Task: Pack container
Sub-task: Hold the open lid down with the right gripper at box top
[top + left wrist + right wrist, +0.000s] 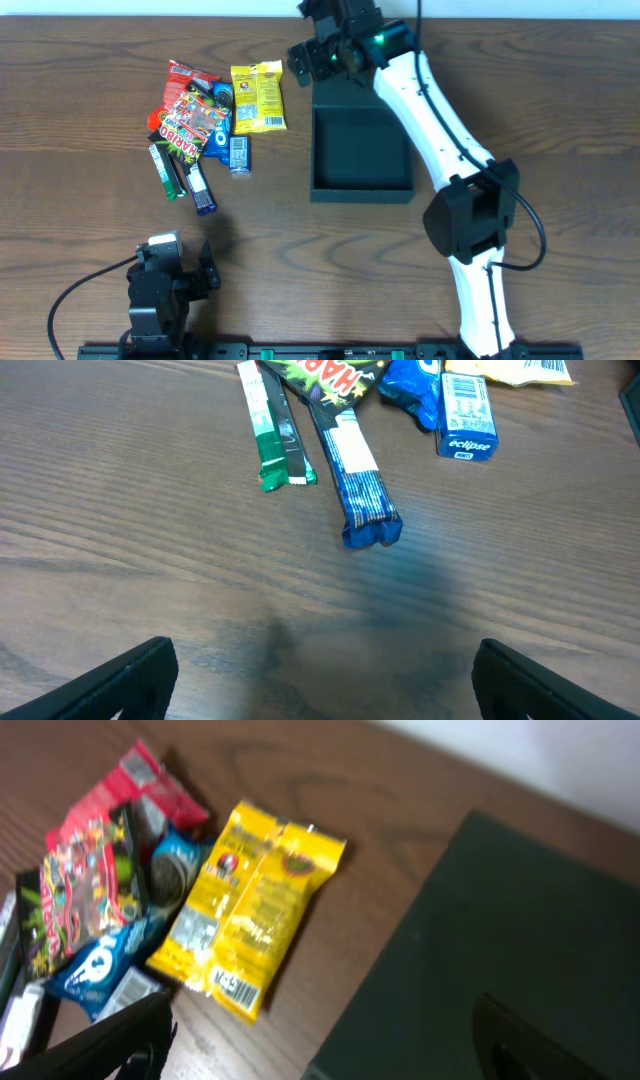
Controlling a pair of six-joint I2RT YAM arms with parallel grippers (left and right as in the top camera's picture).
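Packing room lies ready: the dark teal-black square cardboard box [361, 150] sits open and empty right of centre. The right gripper [320, 1055] hovers at its folded-back flap [520, 920], fingers apart, likely poised for the yellow foil snack packet [250, 910] nearby. The left gripper [320, 680], also spread, holds nothing.

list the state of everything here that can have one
box: open, empty, flap laid back flat
yellow packet: flat on the table, outside the box
snack pile: heaped on the table, not packed
blue stick: flat on the table at the pile's near edge
left pincer: open, empty
right pincer: open, empty, over the flap
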